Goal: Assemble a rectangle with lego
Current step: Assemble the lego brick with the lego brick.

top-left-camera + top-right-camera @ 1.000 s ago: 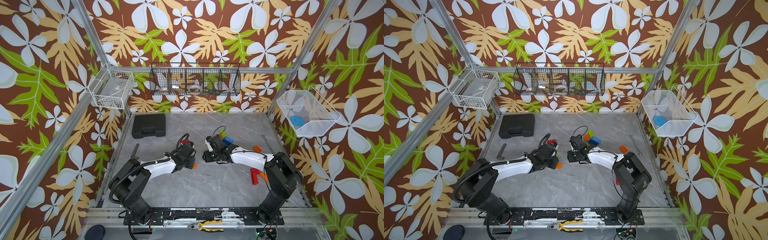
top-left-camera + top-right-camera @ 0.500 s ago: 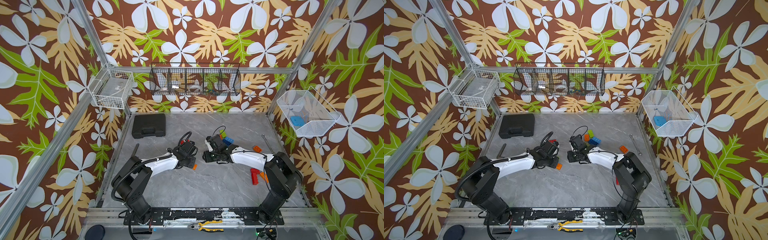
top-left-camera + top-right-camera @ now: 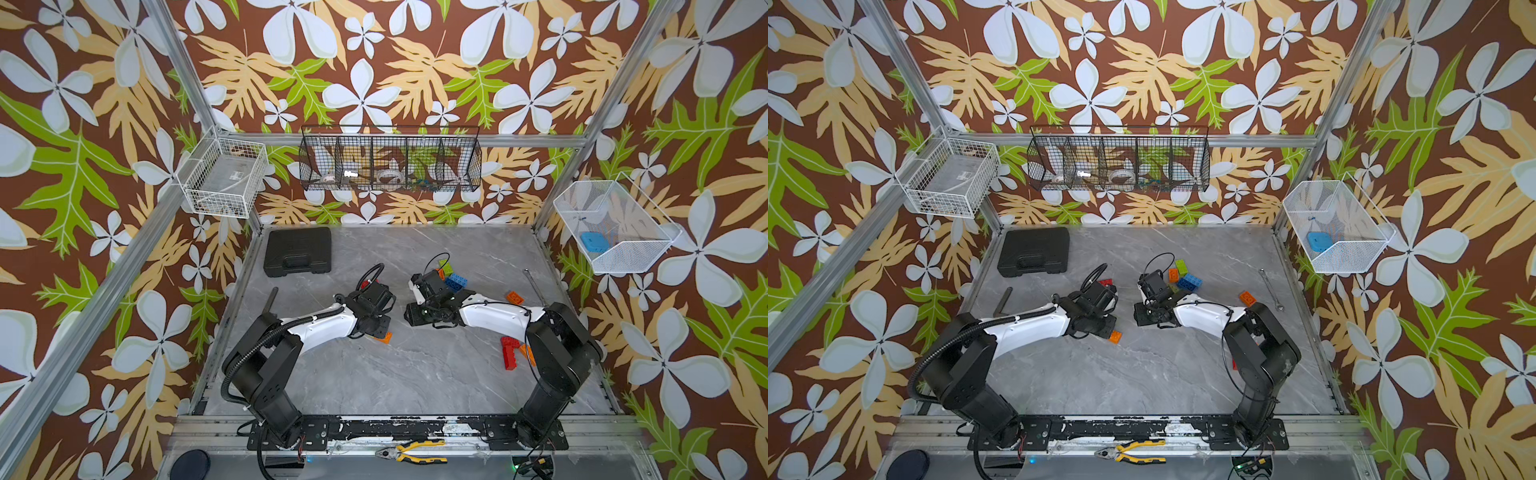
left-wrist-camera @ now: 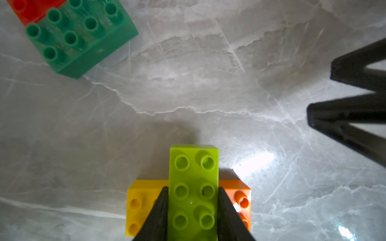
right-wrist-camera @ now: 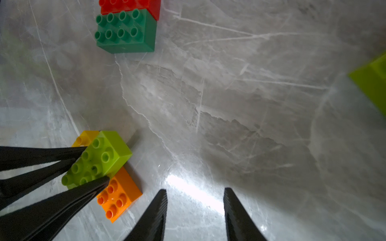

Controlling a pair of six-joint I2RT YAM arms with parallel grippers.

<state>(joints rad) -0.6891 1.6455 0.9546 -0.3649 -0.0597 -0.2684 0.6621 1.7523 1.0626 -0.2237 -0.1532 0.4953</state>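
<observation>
My left gripper point(image 4: 193, 188) is shut on a lime lego brick point(image 4: 193, 167) that lies crosswise on top of a yellow brick point(image 4: 136, 204) and an orange brick point(image 4: 243, 201) on the grey table. In both top views only the orange brick's corner point(image 3: 384, 337) point(image 3: 1115, 336) shows under that gripper point(image 3: 379, 326). My right gripper point(image 5: 195, 191) stands open and empty just beside this stack, low over the table point(image 3: 415, 318). A dark green brick point(image 5: 125, 33) joined to a red one point(image 5: 129, 6) lies a little farther off.
More loose bricks, blue, orange and lime point(image 3: 453, 277), lie behind the right wrist. An orange one point(image 3: 514, 296) and red ones point(image 3: 509, 353) lie by the right arm. A black case point(image 3: 298, 251) sits at the back left, a wrench point(image 3: 534, 282) at the right, pliers point(image 3: 411, 453) on the front rail.
The left arm has shifted slightly, still gripping the lime brick. The right arm has hardly moved.
</observation>
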